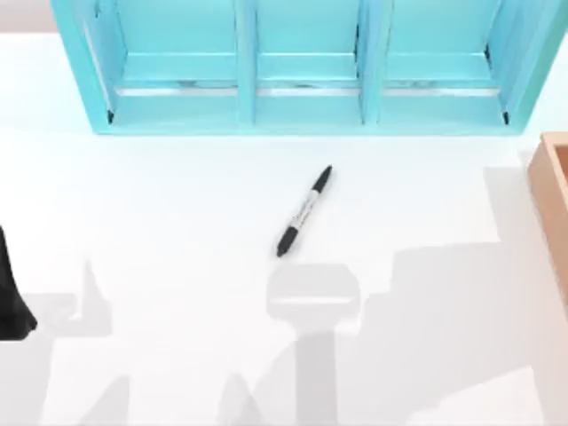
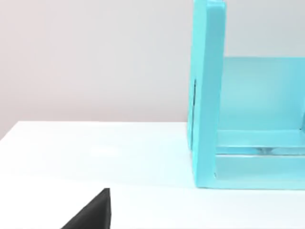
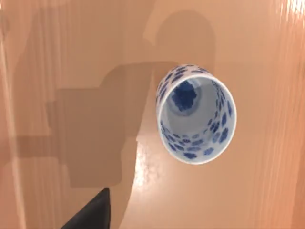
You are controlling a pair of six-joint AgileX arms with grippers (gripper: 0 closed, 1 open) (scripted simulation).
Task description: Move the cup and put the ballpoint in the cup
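Turquoise shelf unit (image 2: 207,95) upright on white table (image 2: 95,152).

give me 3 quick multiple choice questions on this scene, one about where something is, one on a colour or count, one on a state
1. Where does the ballpoint lie?
A. on the white table, in front of the shelf
B. inside the cup
C. on the wooden surface

2. What colour is the shelf unit?
A. red
B. turquoise
C. black

3. What state is the cup in?
A. lying on its side
B. upright and empty
C. upright with a pen in it

Answers:
1 A: the top view shows it lying diagonally on the bare white tabletop.
2 B: its panels are turquoise.
3 B: the right wrist view looks down into its open mouth, with a blue flower on the bottom.
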